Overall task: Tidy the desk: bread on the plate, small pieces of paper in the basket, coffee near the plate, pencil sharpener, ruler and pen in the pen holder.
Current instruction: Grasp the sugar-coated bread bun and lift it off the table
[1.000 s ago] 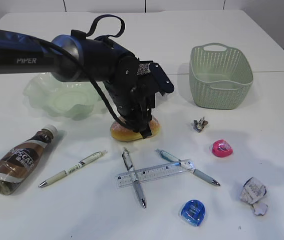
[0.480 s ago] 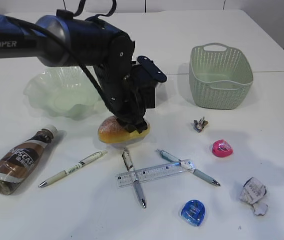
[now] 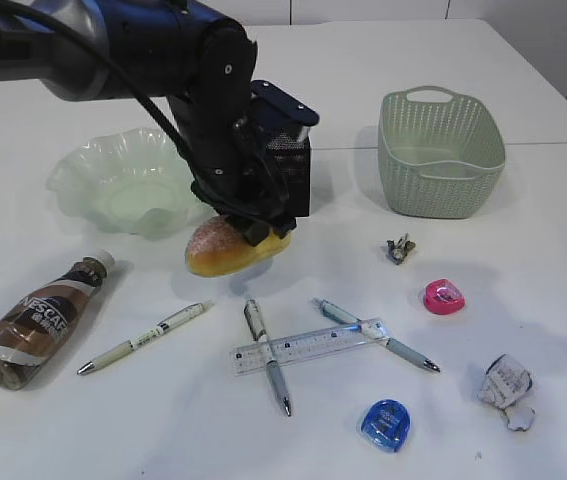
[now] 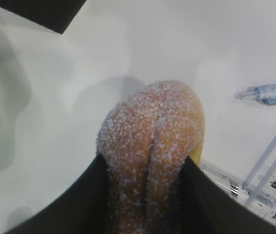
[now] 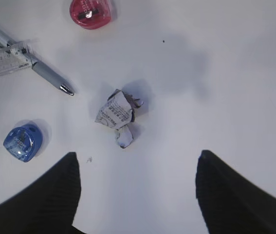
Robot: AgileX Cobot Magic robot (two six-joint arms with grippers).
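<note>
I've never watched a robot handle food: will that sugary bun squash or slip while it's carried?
The bread looks soft: it seems to pinch in between the left gripper fingers, so it probably dents. Its sugary crust likely grips rather than slips. It hangs tilted, clear of the desk, so it might swing.

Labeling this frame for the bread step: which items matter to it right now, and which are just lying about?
In play:
- bread, held in the left gripper
- plate

Lying about for now:
- coffee
- ruler
- three pens, e.g.
- pink sharpener
- blue sharpener
- paper wads
- basket
</note>
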